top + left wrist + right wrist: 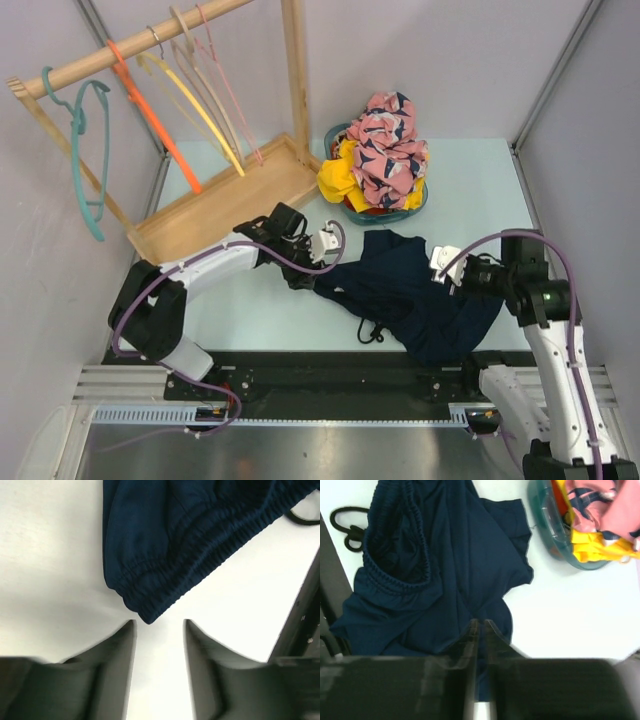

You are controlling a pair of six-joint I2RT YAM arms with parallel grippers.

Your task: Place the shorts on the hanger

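left gripper point(159, 624) open, empty, shorts point(170, 540) corner at its tips | right gripper point(480, 624) nearly closed, empty, above shorts | one shorts, one pink hanger point(240, 110)

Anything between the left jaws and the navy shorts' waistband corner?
Nothing visible. The left gripper is open, and the elastic waistband corner of the dark navy fabric shorts lies just ahead of its jaws, with only bare white table around.

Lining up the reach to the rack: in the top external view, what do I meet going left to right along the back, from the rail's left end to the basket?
teal hanger → orange hanger → yellow hanger → beige hanger → pale-pink hanger → wooden post → basket
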